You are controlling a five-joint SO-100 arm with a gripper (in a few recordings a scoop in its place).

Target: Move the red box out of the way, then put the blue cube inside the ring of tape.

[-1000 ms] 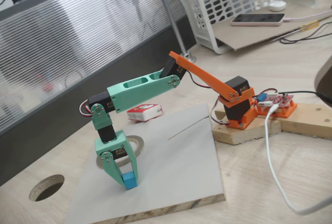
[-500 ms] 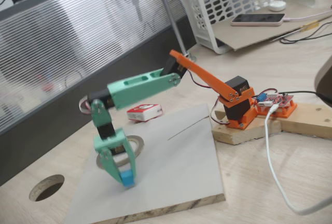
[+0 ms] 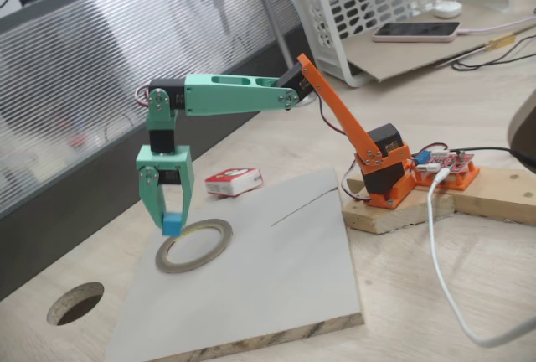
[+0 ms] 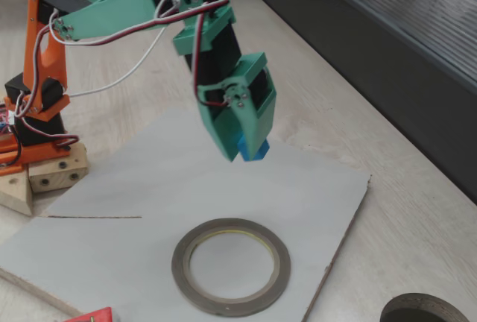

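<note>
Blue cube [image 3: 172, 225] now lifted over ring of tape [image 3: 195, 245], clamped in jaws

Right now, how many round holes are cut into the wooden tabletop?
1. The hole sits near the bottom-left corner in a fixed view, beside the grey board; it also shows at the bottom-right edge of a fixed view. Others could lie outside the frames.

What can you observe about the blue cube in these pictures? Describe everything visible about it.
The blue cube is tiny, plain and bright blue, with smooth faces and no markings. It is pinched between the fingertips of the green end effector, lifted clear of the grey board. Only its lower part shows below the fingers. It hangs above the ring of tape, near its rim, touching nothing else.
</note>
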